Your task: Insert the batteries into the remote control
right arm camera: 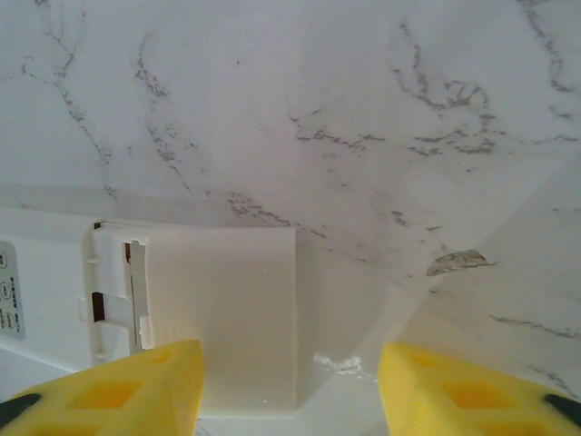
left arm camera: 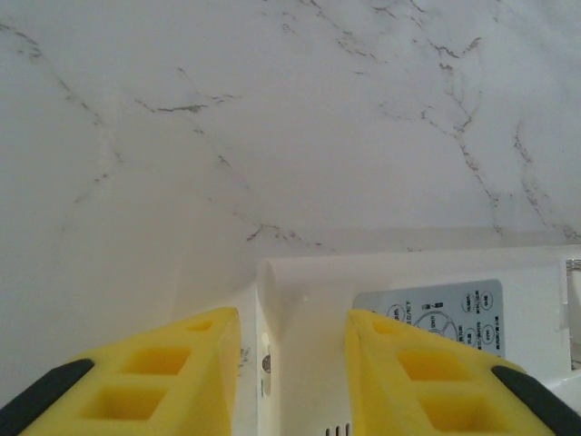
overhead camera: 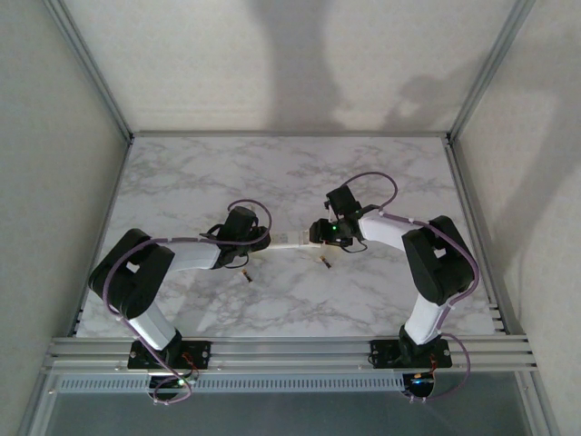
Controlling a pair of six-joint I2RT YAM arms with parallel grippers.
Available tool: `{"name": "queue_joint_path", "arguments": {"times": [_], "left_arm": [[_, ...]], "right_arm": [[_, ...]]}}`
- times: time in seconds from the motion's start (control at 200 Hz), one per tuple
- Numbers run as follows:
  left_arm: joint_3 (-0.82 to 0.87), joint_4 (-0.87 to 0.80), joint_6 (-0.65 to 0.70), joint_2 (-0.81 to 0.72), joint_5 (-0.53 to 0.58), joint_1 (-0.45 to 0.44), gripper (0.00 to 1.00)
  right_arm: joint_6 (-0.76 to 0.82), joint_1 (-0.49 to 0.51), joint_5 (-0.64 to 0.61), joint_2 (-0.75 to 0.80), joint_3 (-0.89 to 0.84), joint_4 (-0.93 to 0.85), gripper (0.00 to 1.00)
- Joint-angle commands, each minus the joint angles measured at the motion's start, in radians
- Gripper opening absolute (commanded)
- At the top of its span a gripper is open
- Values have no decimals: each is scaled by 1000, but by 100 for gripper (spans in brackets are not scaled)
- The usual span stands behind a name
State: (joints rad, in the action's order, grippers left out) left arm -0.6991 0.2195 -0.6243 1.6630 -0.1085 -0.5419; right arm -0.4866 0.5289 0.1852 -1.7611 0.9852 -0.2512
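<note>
The remote control [overhead camera: 289, 241] lies mid-surface between the two end effectors, which face each other along its length, a layout that looks meant to let one side steady it while the other works the battery cover. The left end effector [left arm camera: 292, 320] is part open over one end of the remote control and does not pinch it, with the grey label panel [left arm camera: 445, 313] running off behind one finger. The right end effector [right arm camera: 290, 348] is spread wide around the battery cover [right arm camera: 222, 309], with a clear gap on one side, so it grips nothing. The cover sits partly slid off, baring the edge of the compartment [right arm camera: 113, 291]. Both batteries wait on the marble surface [overhead camera: 182, 173], one [overhead camera: 247, 275] near the left wrist, the other [overhead camera: 324, 262] just below the right one, within easy reach. Each arm reaches forward with its elbow bowed outward and its forearm turned inward and low.
</note>
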Motion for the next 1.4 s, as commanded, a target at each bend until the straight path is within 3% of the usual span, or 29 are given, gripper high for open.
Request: {"name": "queue_joint_path", "arguments": {"times": [0.0,0.145,0.496,0.861,0.996,1.182,1.397], "left_arm": [[-14,-48,8,-23,29,-4,35],[-14,-48,9,-30,30,-4,36],[-14,-55,13,-41,33,-4,37],[-22,-63,18,-43,36,-3,38],[-26,-68,19,-47,36,-4,38],[-37,-84,23,-65,42,-3,40],[-42,-114,24,-117,71,-3,52]], "right_arm": [[1,9,6,17,17,-29,57],[26,34,-12,-6,56,-62,64],[56,68,-154,-92,135,-166,63],[21,49,-278,-3,55,-174,61],[14,26,-281,17,33,-172,61],[56,26,-159,59,13,-118,62],[63,38,-101,107,25,-107,63]]}}
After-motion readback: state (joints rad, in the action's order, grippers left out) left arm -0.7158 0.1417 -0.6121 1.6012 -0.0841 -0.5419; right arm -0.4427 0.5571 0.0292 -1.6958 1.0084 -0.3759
